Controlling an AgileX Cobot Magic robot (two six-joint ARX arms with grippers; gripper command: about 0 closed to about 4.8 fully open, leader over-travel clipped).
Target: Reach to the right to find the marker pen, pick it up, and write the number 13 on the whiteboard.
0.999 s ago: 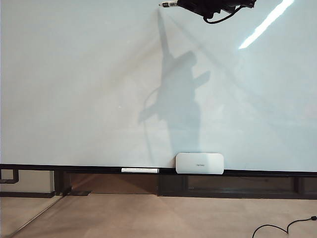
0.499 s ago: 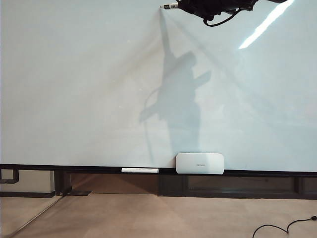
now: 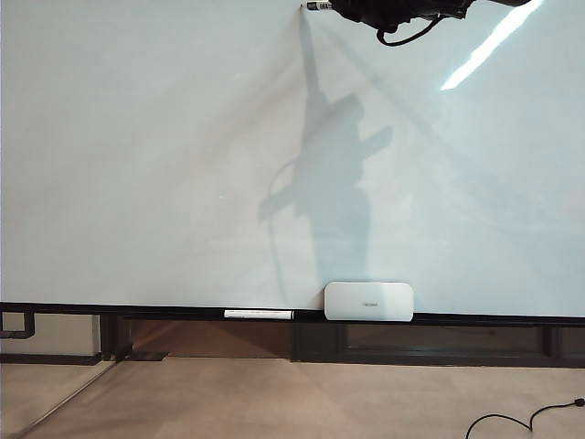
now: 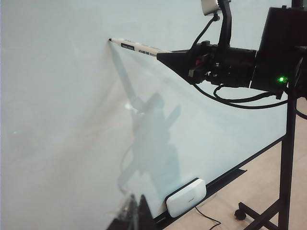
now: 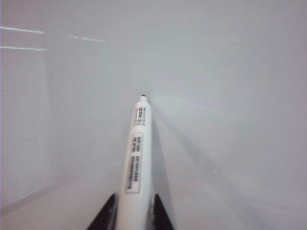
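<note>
— Glossy whiteboard (image 3: 146,155) fills the background. Any strokes on it?
— None I can make out.
— Right gripper (image 5: 130,211)?
— Mostly cut off; fingers (image 5: 106,215) clamp the marker pen (image 5: 136,163), tip ahead at the board.
— Left gripper?
— Out of sight.

Marker pen (image 4: 139,47) tip at whiteboard (image 3: 137,165), box (image 3: 368,301) on rail below.

Matte black right arm (image 4: 249,64), boxy at the wrist, tapering into a wedge-shaped right pincer (image 4: 165,53) with two pointed black fingers (image 5: 106,218). Small green light glowing on the housing, red detail near the wrist, looped black cables (image 4: 235,101) beneath, slim black stand (image 4: 287,158).
</note>
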